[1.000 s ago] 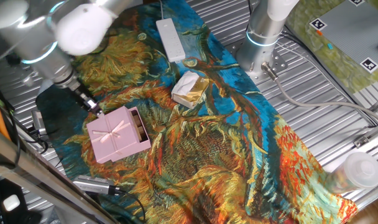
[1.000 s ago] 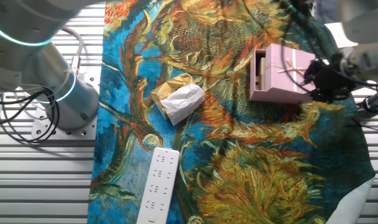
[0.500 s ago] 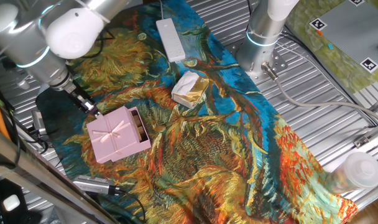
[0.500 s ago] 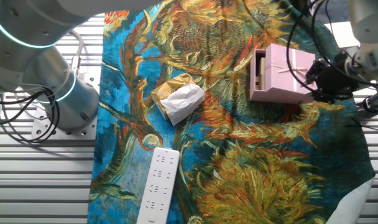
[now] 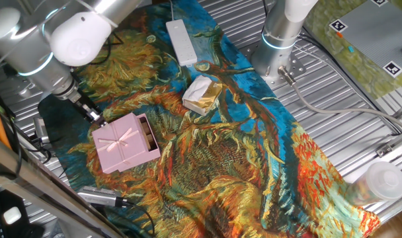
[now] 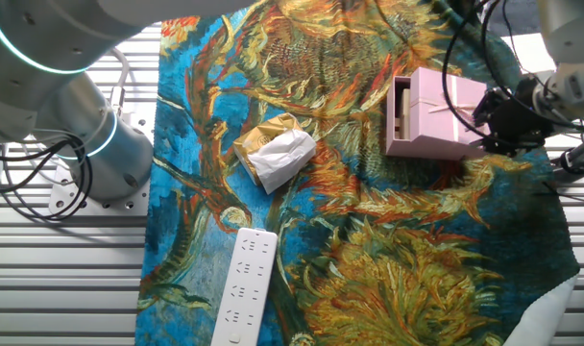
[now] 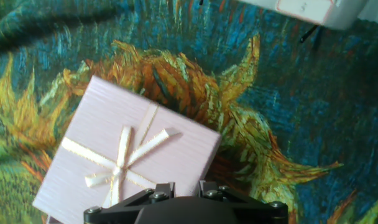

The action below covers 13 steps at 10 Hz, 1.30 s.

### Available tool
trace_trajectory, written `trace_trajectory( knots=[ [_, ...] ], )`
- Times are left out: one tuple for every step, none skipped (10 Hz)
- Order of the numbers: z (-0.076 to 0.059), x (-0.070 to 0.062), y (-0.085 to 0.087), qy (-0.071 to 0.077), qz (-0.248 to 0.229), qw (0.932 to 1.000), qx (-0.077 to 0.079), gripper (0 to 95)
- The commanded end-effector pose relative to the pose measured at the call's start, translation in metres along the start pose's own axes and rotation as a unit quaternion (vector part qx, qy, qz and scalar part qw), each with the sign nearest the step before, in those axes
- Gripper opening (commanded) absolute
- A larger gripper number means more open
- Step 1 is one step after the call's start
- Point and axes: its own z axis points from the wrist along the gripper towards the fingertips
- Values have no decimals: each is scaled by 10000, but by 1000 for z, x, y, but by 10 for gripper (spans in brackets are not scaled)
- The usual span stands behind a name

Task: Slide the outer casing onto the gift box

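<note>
The pincer's (image 7: 178, 190) fingertips are showing at the hand view's bottom edge; the outer casing (image 5: 123, 143) is hiding most of the gift box (image 5: 148, 135).

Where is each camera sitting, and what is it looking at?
One fixed view: high up, looking down across the painted cloth; the arm's white elbow shows upper left.
The other fixed view: overhead from the opposite side; the gripper sits by the outer casing.
Hand view: on the hand, facing down at the outer casing; the dark gripper fingers show at the bottom.
Shared: all three show the pink casing; both fixed views show the white bar.
</note>
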Motion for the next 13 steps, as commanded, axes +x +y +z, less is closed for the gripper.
trace_trajectory(
  knots=[
    [2,1,3,-48,27,10000,18,190],
    [3,0,5,-50,41,10000,20,190],
    [3,0,7,-46,53,10000,20,190],
    [4,1,7,-47,53,10000,14,190],
    [5,2,7,-48,53,10000,10,190],
    [6,6,9,-56,67,10000,3,190],
    [8,9,10,-59,88,9999,0,190],
    [10,11,11,-67,98,9999,0,190],
    [10,13,12,-68,106,9999,0,190],
    [11,15,13,-71,116,9999,-8,190],
    [13,18,13,-67,132,9999,-11,190],
    [13,20,14,-53,140,9999,-16,190],
    [14,22,15,-41,146,9999,-16,190]
  ],
)
